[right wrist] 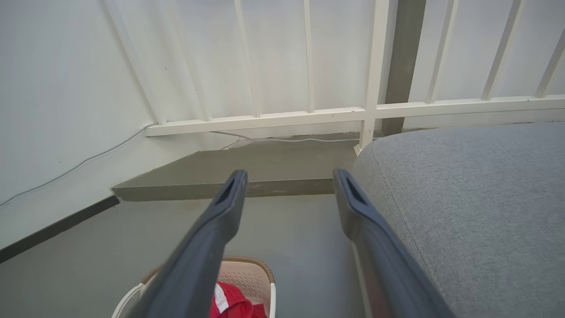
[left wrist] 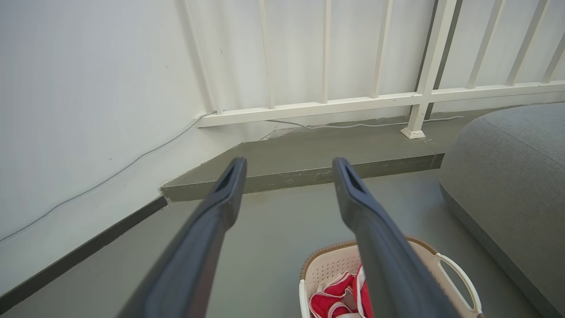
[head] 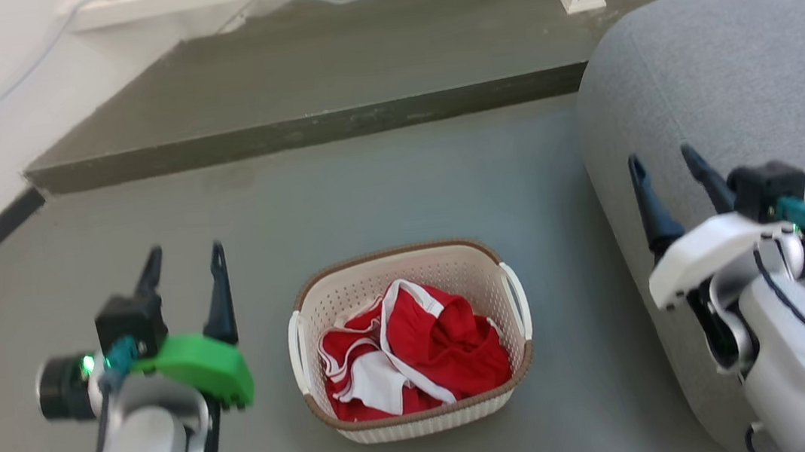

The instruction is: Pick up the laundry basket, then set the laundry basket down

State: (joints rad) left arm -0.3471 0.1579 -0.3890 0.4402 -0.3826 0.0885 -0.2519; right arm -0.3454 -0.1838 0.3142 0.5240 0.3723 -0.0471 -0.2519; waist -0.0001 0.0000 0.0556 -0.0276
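Brown-rimmed cream laundry basket (head: 425, 422) holds red cloth (head: 424, 348); left gripper (head: 185, 248) and right gripper (head: 661, 154) gape empty.

Left gripper (head: 183, 266) at near left, fingers spread and pointing far, green wrist cover, right gripper (head: 665, 172) at near right, fingers apart, white wrist cover

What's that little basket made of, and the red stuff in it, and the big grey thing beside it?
The laundry basket looks like matte cream moulded plastic: regular punched holes, with a brown woven-look rim. The red and white garment inside seems soft fabric, since it crumples in folds. The grey seat appears upholstered in woven cloth, showing fine texture.
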